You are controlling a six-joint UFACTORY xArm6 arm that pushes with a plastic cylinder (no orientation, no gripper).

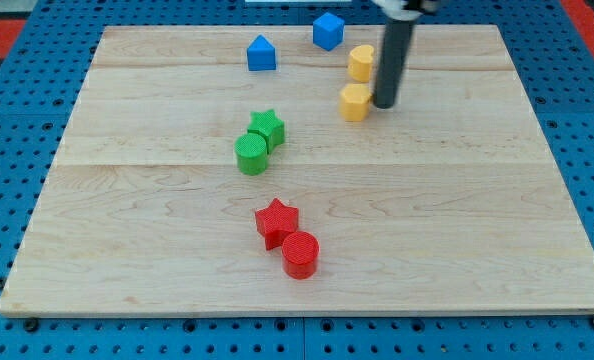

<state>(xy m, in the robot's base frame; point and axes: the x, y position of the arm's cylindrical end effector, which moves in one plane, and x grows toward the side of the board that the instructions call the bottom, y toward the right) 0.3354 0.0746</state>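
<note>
Wooden board (457,250): upright my tip (384,104) touches yellow block (355,102)

Wooden board (457,250) bearing coloured blocks (277,220)

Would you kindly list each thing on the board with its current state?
my tip: down on the board, just right of the lower yellow block, seemingly touching it
lower yellow block: resting flat
upper yellow block: resting flat, left of the rod
blue cube: apart, near the top edge
blue house-shaped block: apart
green star, green cylinder: touching
red star, red cylinder: touching
</note>
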